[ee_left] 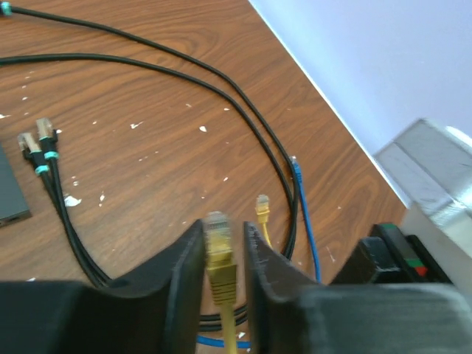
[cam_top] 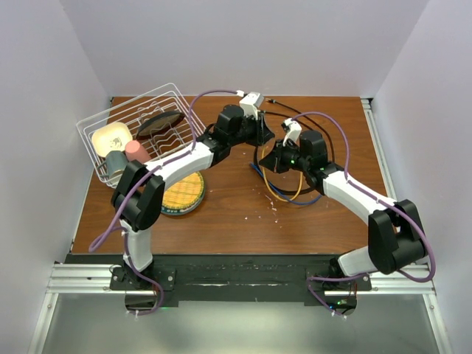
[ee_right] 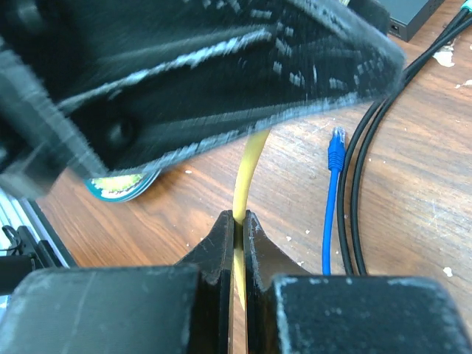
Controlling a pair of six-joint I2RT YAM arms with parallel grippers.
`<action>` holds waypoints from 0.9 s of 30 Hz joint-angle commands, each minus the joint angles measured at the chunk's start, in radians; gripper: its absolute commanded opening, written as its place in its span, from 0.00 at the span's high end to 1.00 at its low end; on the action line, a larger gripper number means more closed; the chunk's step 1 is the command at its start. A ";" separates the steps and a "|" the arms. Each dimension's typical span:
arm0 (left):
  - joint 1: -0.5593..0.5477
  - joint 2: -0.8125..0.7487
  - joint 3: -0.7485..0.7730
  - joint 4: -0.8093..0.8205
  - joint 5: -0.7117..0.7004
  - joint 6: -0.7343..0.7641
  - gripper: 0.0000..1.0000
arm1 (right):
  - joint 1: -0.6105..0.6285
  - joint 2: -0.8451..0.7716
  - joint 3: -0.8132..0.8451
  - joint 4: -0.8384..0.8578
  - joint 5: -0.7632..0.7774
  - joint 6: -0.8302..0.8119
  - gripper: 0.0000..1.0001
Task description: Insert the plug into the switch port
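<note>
Above the table (ee_left: 147, 110), left hand (ee_left: 225, 228) sits narrow around the yellow plug (ee_left: 219, 243); right hand (ee_right: 237, 221) pinches its cable (ee_right: 248, 168).

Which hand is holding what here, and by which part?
The right hand pinches the yellow cable on its cord. The left hand brackets the yellow plug at its boot; a firm grip cannot be told.

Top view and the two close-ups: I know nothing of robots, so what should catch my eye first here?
Most striking is the yellow plug, upright between the left arm's fingers in its close-up. The right arm's fingers pinch a yellow cable in theirs, beside a loose blue cable on the wooden table. From above, a white wire dish rack sits at the table's far left corner.
</note>
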 commanded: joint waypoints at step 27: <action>0.056 -0.215 -0.212 0.244 0.020 -0.045 1.00 | -0.002 -0.122 0.088 -0.069 -0.019 -0.085 0.40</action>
